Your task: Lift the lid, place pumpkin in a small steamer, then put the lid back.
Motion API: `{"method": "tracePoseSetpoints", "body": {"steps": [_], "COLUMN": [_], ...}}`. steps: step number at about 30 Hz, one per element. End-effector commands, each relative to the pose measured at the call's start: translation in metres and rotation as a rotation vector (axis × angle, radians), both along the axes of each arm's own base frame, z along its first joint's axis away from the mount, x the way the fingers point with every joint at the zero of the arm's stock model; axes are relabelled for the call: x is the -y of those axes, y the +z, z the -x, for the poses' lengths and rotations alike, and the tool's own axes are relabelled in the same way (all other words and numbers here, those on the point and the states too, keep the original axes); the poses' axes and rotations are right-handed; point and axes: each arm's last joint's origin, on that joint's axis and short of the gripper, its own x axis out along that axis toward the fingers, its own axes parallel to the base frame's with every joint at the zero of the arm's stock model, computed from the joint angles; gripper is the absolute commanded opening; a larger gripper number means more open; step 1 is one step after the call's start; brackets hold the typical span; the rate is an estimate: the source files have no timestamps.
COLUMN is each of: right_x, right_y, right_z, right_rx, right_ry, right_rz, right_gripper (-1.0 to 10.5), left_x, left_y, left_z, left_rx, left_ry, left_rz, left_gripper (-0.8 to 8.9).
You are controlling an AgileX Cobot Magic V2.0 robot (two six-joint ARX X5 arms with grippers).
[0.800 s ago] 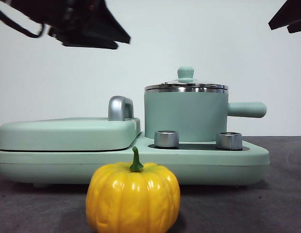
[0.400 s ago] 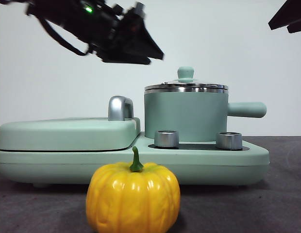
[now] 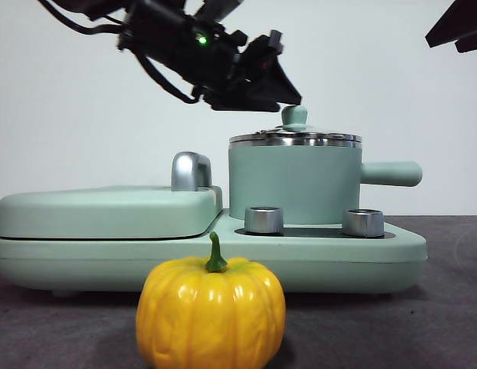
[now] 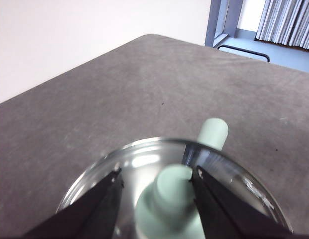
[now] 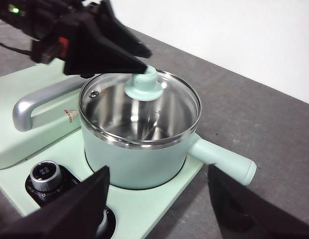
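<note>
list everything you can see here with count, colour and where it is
pumpkin: 1, yellow-orange with green stem, on the table in front of the cooker
small steamer: 1, mint green, on the cooker base, side handle out
lid: 1, glass with steel rim and mint knob, on the steamer
flat cover: 1, mint green, beside the steamer
dials: 2, silver, on the base below the steamer
left end effector: 1, black, open around the lid knob
right end effector: 1, black, open, waiting apart from the steamer

mint-green steamer (image 3: 294, 183), yellow-orange ribbed pumpkin (image 3: 211, 314), black left hand (image 4: 157, 186)
</note>
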Motion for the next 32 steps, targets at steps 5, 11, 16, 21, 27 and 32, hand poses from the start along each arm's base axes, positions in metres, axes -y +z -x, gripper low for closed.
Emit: {"method": "tracePoseSetpoints", "body": {"steps": [5,11,16,21,27,32], "right_x": [0.0,0.0,0.0,0.0,0.0,0.0], "right_y": [0.005,0.005,0.005,0.005,0.005,0.005], "right_z": [-0.001,-0.001,-0.001,-0.001,-0.001,-0.001], "right_rx": [0.006,0.003,0.003,0.003,0.003,0.003], "right_ry": [-0.004,-0.007,-0.006,-0.007,-0.006,-0.006], "right_rz": [-0.016,-0.015,-0.015,-0.015,-0.015,-0.015], "right_gripper": [3.1,3.1,3.1,3.1,3.1,3.1], "left_x": [0.019,0.019,0.019,0.02,0.019,0.019], "left_y": [-0.004,-0.011,-0.01,-0.009,-0.01,-0.01], "left_z": [-0.004,-0.001,-0.001,-0.001,-0.001,-0.002], "left_rx": [0.0,-0.059,-0.047,-0.043,-0.026,-0.01], "left_ry": [-0.036,-0.041,-0.041,-0.042,-0.049,-0.025], "left_rz": [-0.006,-0.051,-0.041,-0.039,-0.061,-0.074], "left_gripper": [2.27,2.27,2.26,2.13,0.08,0.07]}}
